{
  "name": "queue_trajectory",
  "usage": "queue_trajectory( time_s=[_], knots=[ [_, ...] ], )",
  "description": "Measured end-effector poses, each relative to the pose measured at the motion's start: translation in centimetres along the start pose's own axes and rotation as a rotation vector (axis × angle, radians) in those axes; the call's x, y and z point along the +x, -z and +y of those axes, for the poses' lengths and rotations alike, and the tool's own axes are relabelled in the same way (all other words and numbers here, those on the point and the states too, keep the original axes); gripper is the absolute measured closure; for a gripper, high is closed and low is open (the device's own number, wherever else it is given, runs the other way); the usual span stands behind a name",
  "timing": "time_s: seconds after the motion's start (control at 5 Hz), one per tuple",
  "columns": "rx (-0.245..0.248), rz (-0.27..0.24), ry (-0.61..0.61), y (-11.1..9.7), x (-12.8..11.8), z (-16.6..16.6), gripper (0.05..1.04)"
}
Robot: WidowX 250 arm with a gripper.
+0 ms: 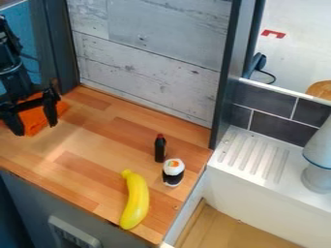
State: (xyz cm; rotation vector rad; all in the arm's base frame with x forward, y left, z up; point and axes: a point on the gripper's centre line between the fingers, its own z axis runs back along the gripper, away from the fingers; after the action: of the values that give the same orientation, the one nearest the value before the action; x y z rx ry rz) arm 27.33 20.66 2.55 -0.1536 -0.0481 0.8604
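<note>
The black gripper (36, 129) hangs at the left over the wooden counter, open, with its two fingers spread wide. An orange object (36, 116) shows between and behind the fingers; whether they touch it I cannot tell. Right of centre stands a small dark bottle (160, 149) with a red cap. Just in front of it is a sushi piece (173, 172), white above with a black band and an orange spot on top. A yellow banana (135, 200) lies near the counter's front edge, left of the sushi and well away from the gripper.
A grey plank wall (148, 63) rises behind the wooden counter (97, 140), with a dark post (226, 72) at its right end. Beyond the post is a white ribbed drainboard (252, 155) beside a sink basin. A grey-white object (318, 160) stands at the right edge.
</note>
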Motion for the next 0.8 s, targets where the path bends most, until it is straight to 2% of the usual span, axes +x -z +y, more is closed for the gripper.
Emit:
queue_trajectory(
  time_s=[0.2,0.4,0.6,0.8],
  knots=[
    [0.005,0.038,-0.004,1.2,-0.5,0.2,0.083],
    [-0.017,0.039,0.076,0.1,-2.2,-1.5,0.083],
    [-0.039,-0.011,0.218,-2.0,-4.8,-4.2,0.083],
    [-0.02,-0.017,0.293,-2.3,-6.5,-5.2,0.083]
  ],
)
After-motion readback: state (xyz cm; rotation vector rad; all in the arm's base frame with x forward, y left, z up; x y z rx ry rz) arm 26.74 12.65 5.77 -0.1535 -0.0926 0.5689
